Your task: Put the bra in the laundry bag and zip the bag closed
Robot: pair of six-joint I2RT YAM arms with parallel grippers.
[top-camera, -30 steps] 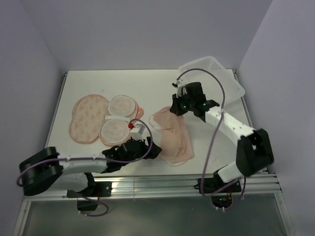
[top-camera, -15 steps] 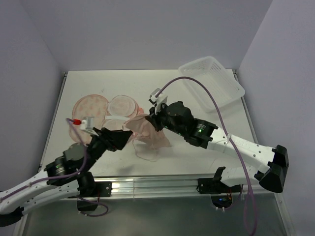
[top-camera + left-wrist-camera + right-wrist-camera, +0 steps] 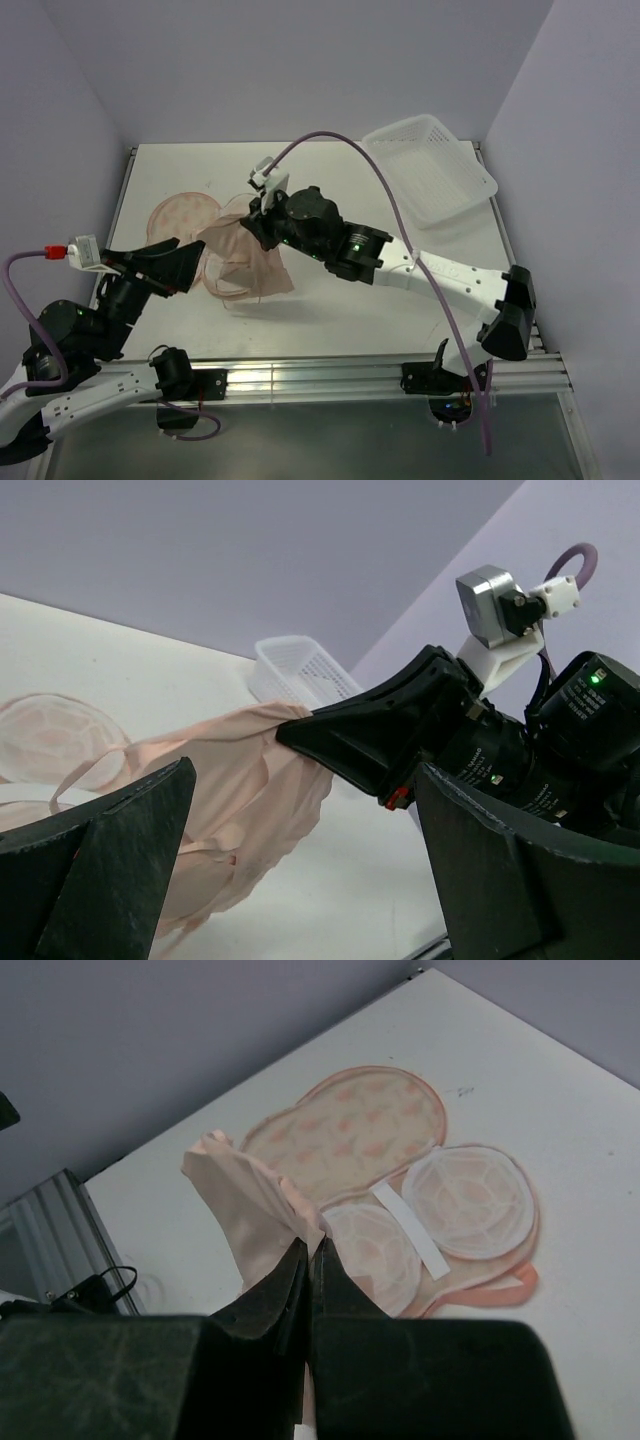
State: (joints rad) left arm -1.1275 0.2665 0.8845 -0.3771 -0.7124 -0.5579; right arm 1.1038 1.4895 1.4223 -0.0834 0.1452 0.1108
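My right gripper is shut on the top edge of the pale peach-pink bra and holds it up, so it hangs over the right part of the laundry bag. In the right wrist view the fingertips pinch the bra above the bag, which lies open: a printed lobe and whitish mesh cups. My left gripper is open and empty, raised just left of the hanging bra. In its own view the bra hangs between its spread fingers.
A white plastic lattice basket stands at the back right of the white table; it also shows in the left wrist view. The right arm stretches across the table's middle. Purple walls close in the back and sides.
My right gripper has carried the bra leftward and up, from the table's middle to over the bag. My left gripper has drawn back to the left.
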